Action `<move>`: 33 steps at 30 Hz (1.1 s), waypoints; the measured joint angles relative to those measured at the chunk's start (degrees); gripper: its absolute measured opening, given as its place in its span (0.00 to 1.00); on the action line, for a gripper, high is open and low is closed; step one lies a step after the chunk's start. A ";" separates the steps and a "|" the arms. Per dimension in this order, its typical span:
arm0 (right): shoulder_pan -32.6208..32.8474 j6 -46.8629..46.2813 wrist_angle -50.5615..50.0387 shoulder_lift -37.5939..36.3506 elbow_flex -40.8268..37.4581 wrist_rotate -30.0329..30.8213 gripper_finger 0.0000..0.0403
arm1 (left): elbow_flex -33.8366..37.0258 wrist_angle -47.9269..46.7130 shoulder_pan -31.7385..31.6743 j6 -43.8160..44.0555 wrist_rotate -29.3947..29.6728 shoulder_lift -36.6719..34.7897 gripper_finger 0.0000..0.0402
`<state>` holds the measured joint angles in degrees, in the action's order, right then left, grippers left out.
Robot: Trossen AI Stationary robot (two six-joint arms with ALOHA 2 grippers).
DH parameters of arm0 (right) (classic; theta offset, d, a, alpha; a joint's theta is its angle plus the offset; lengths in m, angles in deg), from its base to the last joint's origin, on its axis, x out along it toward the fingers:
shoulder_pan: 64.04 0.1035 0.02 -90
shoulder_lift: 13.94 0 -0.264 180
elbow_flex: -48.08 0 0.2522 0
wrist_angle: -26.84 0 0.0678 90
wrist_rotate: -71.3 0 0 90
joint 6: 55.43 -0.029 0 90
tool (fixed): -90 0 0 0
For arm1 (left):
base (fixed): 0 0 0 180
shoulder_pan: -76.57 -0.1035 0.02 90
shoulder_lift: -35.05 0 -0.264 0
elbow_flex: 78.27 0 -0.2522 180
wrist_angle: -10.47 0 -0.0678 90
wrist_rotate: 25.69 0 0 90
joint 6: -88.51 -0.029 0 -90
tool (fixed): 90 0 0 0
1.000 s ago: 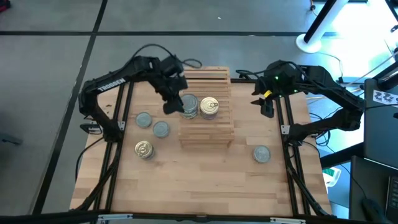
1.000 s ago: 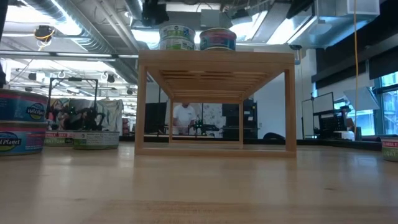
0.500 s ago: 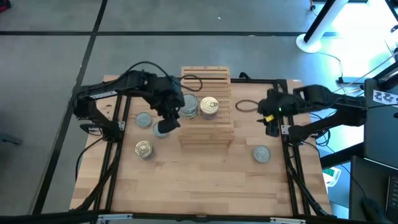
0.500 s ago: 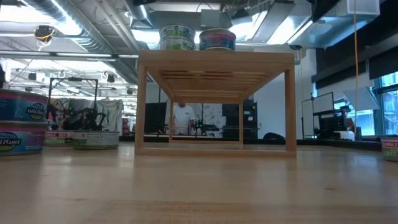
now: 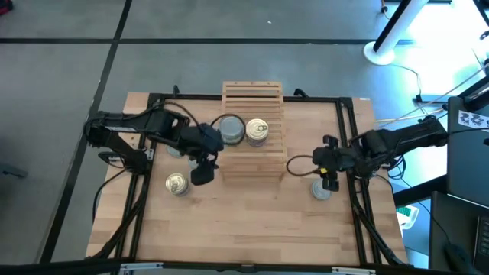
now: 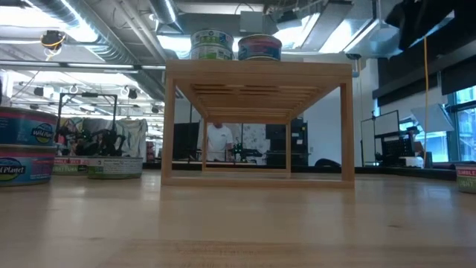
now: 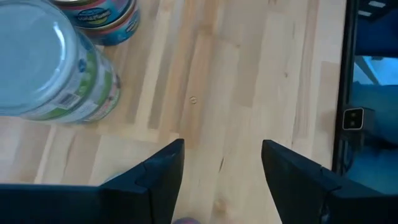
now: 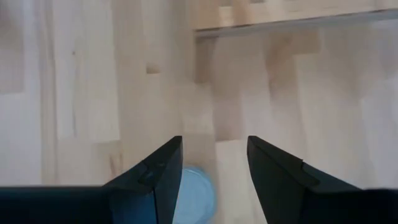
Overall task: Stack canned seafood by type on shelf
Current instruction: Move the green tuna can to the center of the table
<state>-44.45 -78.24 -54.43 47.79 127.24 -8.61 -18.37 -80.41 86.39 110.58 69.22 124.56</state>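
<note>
The slatted wooden shelf (image 5: 252,156) stands mid-table and carries a grey-topped stack of canned seafood (image 5: 231,130) beside a golden-topped can (image 5: 257,131); the low view shows them on its top (image 6: 212,43). My left gripper (image 5: 202,174) hovers open just left of the shelf, above the table, with a grey-topped can (image 7: 46,65) off to one side of its fingers. A golden can (image 5: 177,183) rests on the table close by. My right gripper (image 5: 330,182) is open above a grey-blue can (image 8: 196,190) that stands on the table right of the shelf.
My left arm partly covers another grey can (image 5: 174,150). Black frame rails (image 5: 348,137) run along the table's sides. Bare wood lies toward the near edge. In the low view more cans (image 6: 26,145) stand at the left and one (image 6: 467,177) at the right.
My left gripper has left the stack on the shelf and swung toward the table's near edge, past the shelf's left side, staying open. My right gripper has come from the far right toward the near edge and down over the grey can. No can has moved.
</note>
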 joint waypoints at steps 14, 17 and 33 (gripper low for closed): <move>12.90 -18.08 10.05 0.73 -7.21 2.13 0.45 | 0.00 10.69 10.70 1.89 9.19 7.16 0.52; 15.18 -22.73 10.25 1.38 -7.88 2.40 0.45 | 0.00 10.42 11.38 1.69 9.19 9.50 0.52; 20.95 -35.64 3.41 7.75 -12.47 4.75 0.45 | 0.02 11.87 15.31 -1.10 9.33 14.72 0.52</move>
<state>-23.50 -113.88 -51.02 55.54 114.77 -3.86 -18.35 -68.55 101.70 109.48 78.55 139.28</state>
